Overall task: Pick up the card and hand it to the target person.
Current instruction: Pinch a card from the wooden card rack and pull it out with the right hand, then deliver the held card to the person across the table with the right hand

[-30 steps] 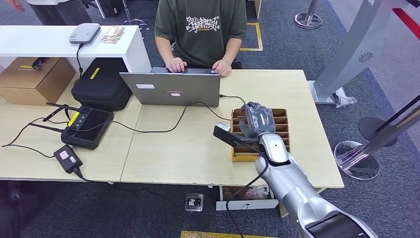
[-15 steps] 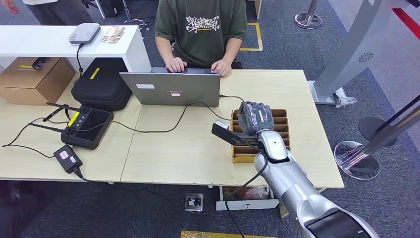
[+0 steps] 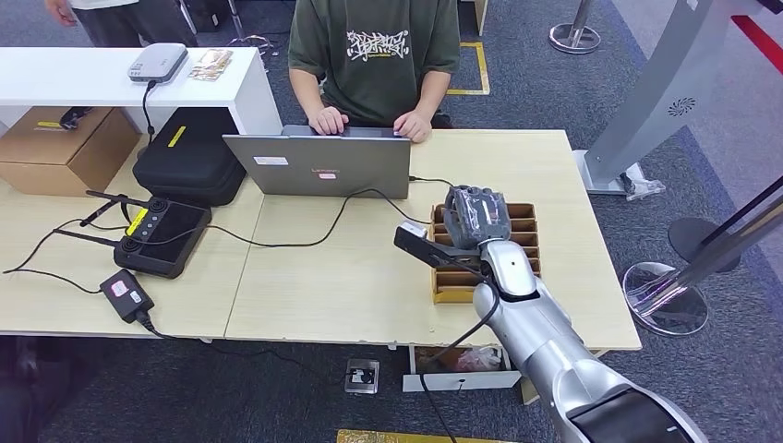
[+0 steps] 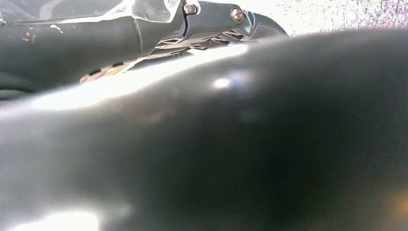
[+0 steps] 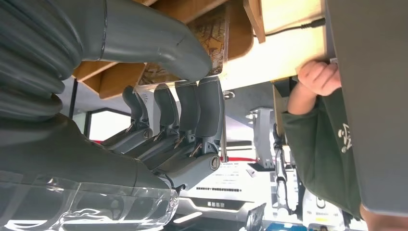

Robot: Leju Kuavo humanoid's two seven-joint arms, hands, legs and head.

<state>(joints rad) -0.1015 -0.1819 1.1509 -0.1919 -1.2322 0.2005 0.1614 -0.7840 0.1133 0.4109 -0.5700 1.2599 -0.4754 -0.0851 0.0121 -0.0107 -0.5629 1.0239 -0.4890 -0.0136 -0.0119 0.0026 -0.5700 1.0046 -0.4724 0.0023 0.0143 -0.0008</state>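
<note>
right arm reaching forward | right hand (image 3: 476, 218) fingers (image 5: 190, 103) curled against thumb, pinching | left hand unclear

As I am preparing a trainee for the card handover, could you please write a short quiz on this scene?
1. True or false: the right hand is over the wooden box.
2. The person in the green shirt has both hands on: A) the laptop; B) the black case; C) the controller.
3. Fill in: in the right wrist view, the card lies between the thumb and the ____.

Key: 1 true; 2 A; 3 fingers.
</note>
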